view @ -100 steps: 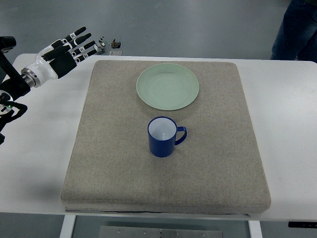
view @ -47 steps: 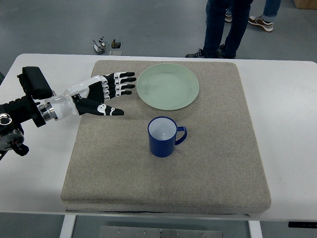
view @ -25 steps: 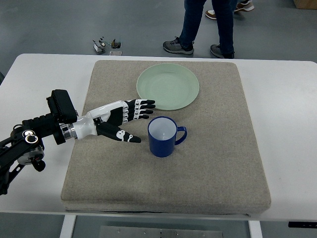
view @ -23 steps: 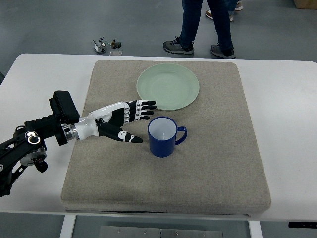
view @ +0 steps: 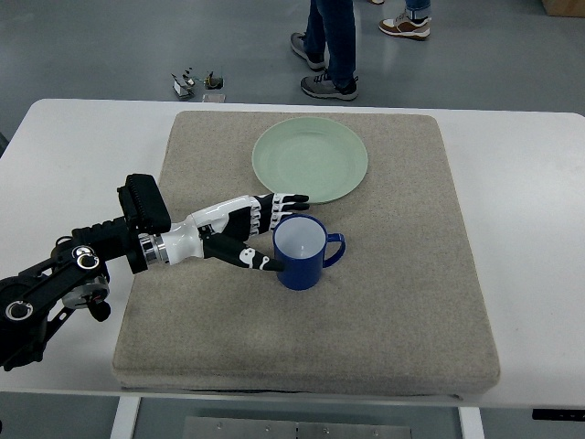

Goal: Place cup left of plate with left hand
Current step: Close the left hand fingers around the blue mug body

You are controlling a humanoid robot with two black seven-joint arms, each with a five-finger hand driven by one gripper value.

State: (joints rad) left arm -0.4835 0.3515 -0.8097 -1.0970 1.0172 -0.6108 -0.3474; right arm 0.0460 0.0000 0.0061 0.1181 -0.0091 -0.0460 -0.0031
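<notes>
Blue cup (view: 302,252) upright mid-mat, handle to picture right, just below the green plate (view: 310,159); left hand (view: 239,229) at its left side, fingers (view: 285,201) spread along the far rim and thumb at the near wall, not clasped.

Left hand (view: 239,230) now down from the table's far-left corner to the blue mug (view: 300,252), open fingers (view: 281,202) bracketing its left side; person's legs (view: 331,44) shifted leftward.

Blue cup (view: 300,253) upright on mat, pale green plate (view: 310,159) behind
</notes>
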